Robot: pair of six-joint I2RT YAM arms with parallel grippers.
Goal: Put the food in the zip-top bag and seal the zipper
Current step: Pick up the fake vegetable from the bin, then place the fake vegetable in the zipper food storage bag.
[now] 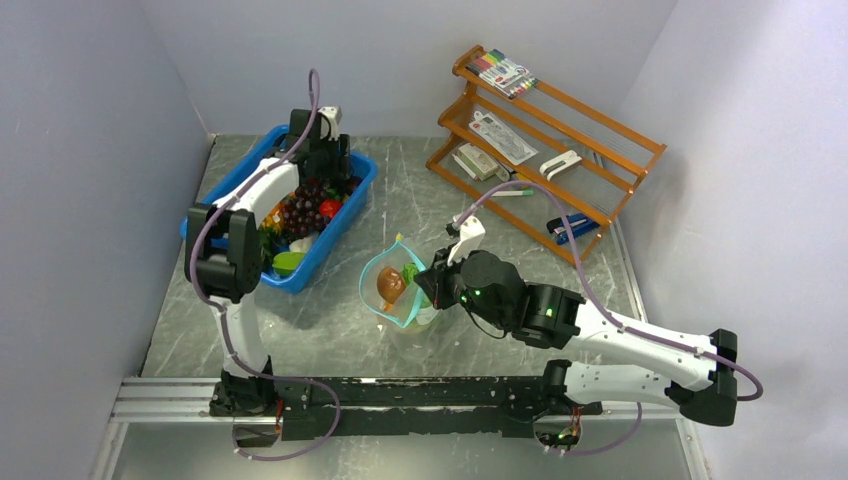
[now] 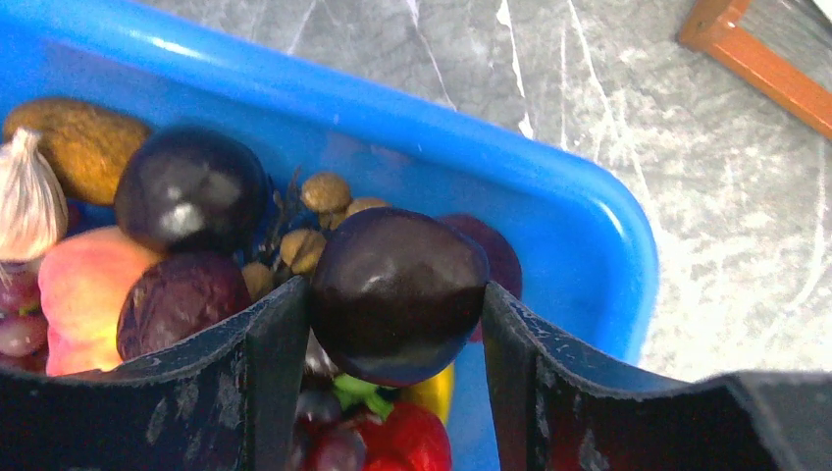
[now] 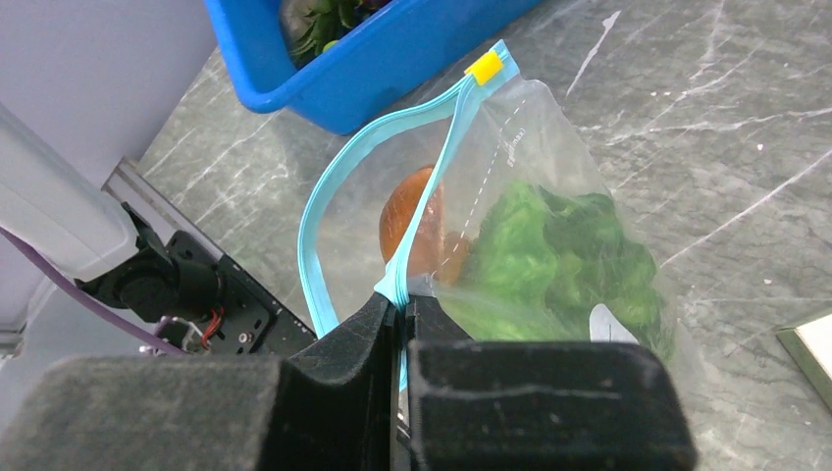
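White arms (image 1: 650, 345), black jaws, purple cables (image 1: 314, 95)

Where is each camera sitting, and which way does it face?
Top external: above and behind, looking down on the table; left arm and right arm show.
Left wrist: on the left arm, looking into the blue bin; left gripper clasps a dark round fruit.
Right wrist: on the right arm, facing the zip-top bag; right gripper pinches its zipper.
Shared: all three show the blue bin.

The zip-top bag (image 1: 396, 292) lies right of the bin (image 1: 341, 224), before the rack (image 1: 545, 150).
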